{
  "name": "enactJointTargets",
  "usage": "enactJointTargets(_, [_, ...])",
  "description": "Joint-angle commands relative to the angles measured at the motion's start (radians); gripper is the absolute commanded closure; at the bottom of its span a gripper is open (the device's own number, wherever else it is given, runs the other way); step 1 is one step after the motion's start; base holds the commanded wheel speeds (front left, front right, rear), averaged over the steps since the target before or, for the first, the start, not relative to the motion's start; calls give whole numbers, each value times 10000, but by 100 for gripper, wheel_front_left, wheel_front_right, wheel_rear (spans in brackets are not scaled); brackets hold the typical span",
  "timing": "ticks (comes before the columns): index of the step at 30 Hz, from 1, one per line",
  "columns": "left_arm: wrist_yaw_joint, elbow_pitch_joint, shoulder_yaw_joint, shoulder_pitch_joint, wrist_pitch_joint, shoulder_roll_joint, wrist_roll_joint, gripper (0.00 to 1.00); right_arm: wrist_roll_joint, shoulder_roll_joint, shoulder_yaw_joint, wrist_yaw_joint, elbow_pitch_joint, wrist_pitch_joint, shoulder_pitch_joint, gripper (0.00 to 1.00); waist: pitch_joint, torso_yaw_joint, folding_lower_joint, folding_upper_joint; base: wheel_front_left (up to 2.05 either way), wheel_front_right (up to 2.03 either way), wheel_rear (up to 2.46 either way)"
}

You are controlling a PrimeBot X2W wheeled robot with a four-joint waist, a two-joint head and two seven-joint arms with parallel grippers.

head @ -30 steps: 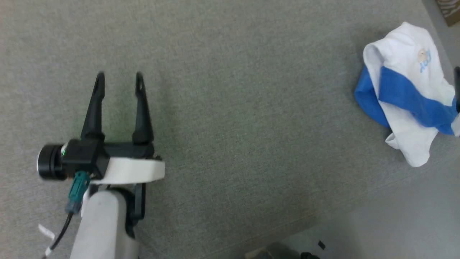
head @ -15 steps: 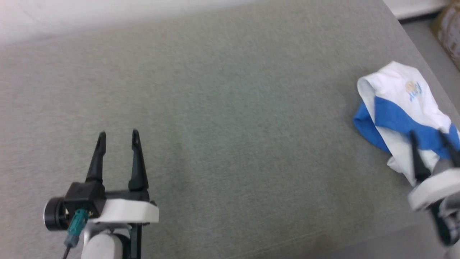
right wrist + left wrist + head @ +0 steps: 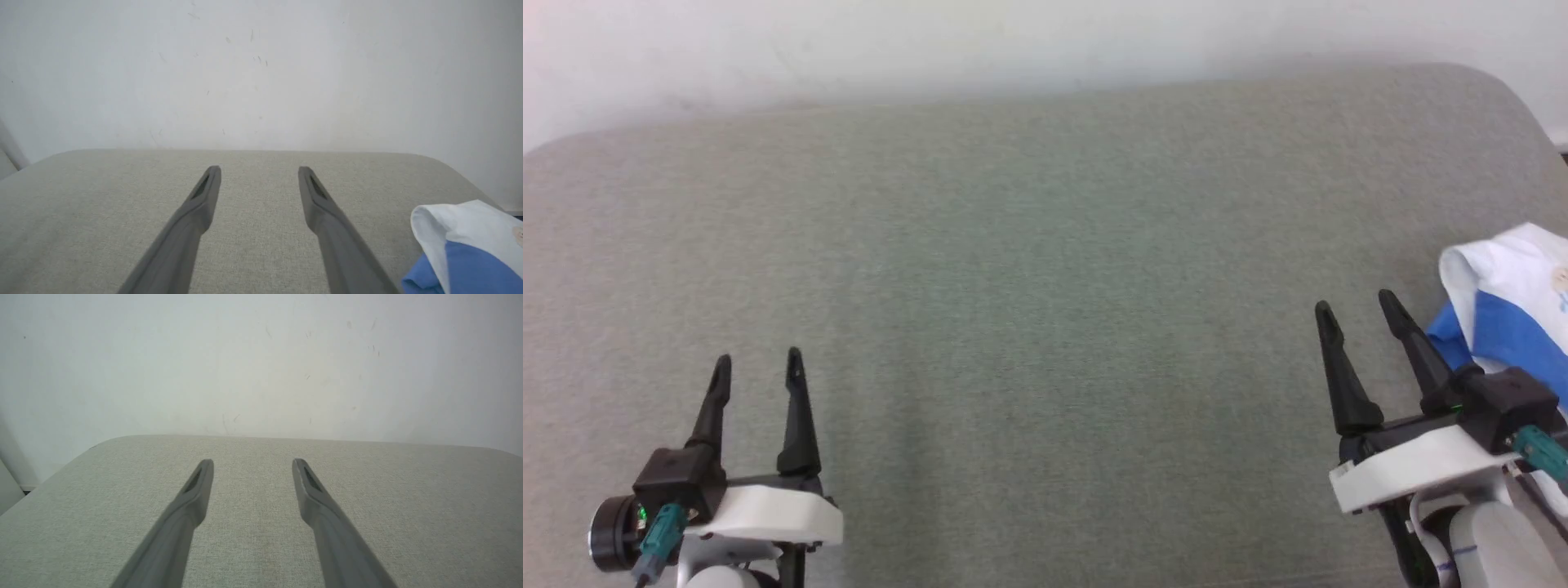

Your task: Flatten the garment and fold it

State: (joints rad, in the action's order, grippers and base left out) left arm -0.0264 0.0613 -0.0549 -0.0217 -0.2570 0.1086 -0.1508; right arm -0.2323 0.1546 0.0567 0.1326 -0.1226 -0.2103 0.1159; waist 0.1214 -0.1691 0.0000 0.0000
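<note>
The garment [image 3: 1507,314] lies crumpled at the right edge of the grey padded surface [image 3: 1045,269], white with a blue band; it also shows at the lower right of the right wrist view [image 3: 470,245]. My right gripper [image 3: 1356,309] stands open just left of it, nothing between its fingers [image 3: 204,196]. My left gripper [image 3: 758,364] is open over bare fabric at the lower left, far from the garment; its fingers [image 3: 196,490] point toward the wall.
A white wall [image 3: 1013,41] rises right behind the surface's far edge. The surface's rounded right corner [image 3: 1515,106] lies just beyond the garment. A wide stretch of bare grey fabric separates the two grippers.
The head camera has tilted up and swung, so the wall and both grippers now show and the garment sits at the right edge. Both grippers stay open.
</note>
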Motion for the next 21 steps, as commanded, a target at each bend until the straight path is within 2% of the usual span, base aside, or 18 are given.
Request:
enactJointTargets(1, [76,97,-90,120,-47,99,-70,0,98,-130,-30,-19,290,75,-245,0,-358,439,0,0,0,0,0])
enactJointTargets(9, [385,490,-138,638,-47,88,-118,0,534,-621,-161,-19,1600,534,-1301,0,-883,473,0,0,0,0,0])
enactJointTargets(21, [674,668,151,1171,-47,-198,53,0,1062,-978,-683,-19,2113,983,-2613,0,-1526,389,0,0,0,0,0])
